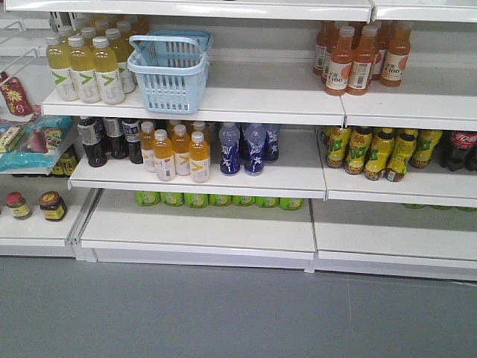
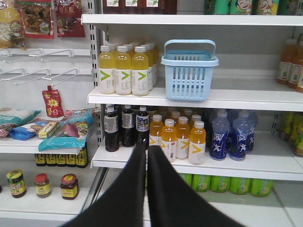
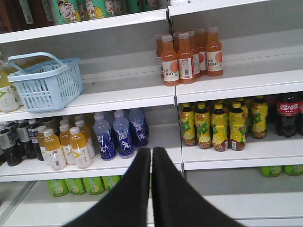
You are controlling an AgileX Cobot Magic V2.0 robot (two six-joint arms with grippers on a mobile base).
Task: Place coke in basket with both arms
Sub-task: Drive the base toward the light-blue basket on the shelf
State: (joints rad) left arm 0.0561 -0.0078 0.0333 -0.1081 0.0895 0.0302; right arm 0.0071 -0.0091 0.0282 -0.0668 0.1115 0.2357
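Shop shelves (image 1: 268, 104) fill our view: coke (image 1: 460, 148) stands far right on the middle shelf, basket (image 1: 170, 74) upper left. Left and right jaws are pressed together, empty. We risk toppling the yellow bottles (image 1: 376, 153) beside it when reaching.

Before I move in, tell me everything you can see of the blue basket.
The basket is pale blue plastic, rectangular, with slotted walls and a flared rim. One thin handle is swung up along the front side. It stands upright on the white shelf, just right of the yellow drink bottles; whether it touches them is unclear. Nothing shows inside it.
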